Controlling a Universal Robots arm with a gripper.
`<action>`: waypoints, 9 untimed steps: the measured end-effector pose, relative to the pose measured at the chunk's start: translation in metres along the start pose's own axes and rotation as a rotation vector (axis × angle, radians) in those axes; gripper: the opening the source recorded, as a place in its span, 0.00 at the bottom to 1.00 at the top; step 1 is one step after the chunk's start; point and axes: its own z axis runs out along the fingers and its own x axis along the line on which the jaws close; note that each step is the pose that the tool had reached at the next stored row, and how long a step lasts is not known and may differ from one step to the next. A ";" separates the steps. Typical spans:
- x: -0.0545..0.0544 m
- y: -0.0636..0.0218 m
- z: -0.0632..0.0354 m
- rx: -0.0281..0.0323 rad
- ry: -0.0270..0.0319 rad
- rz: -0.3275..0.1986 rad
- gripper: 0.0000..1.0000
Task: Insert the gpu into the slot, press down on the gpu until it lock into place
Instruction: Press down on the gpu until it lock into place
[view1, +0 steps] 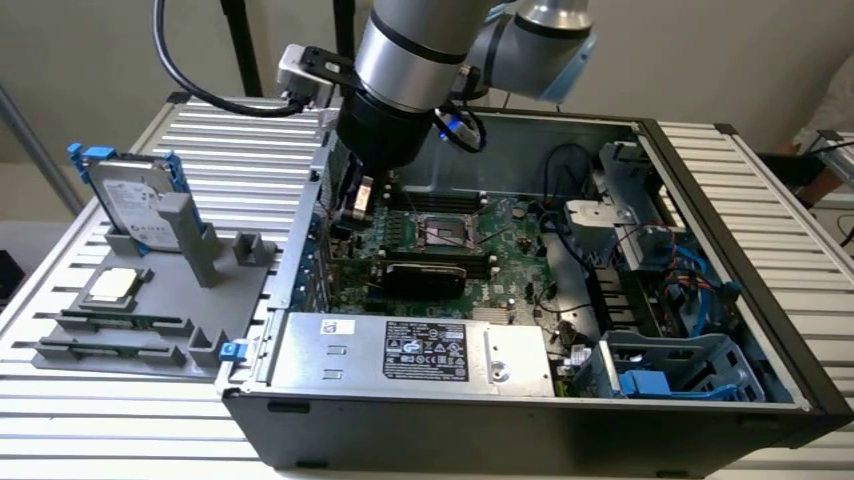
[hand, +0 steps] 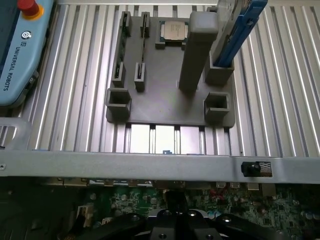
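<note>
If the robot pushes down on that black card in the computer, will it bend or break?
Probably stiff: the gpu looks like a flat, rigid board standing upright in a slot on the green motherboard. Likely fragile, since tiny parts crowd the motherboard around it. It seems unlikely to roll or tip, being in a slot.

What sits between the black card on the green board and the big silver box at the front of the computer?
In the exterior view, only a narrow strip of green board lies between the black card and the silver box.
</note>
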 end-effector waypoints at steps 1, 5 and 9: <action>0.000 -0.0027 -0.0021 -0.0001 0.0001 0.000 0.11; 0.000 -0.0137 -0.0077 0.0034 0.0002 0.000 0.11; 0.000 -0.0198 -0.0098 0.0457 -0.0002 0.000 0.11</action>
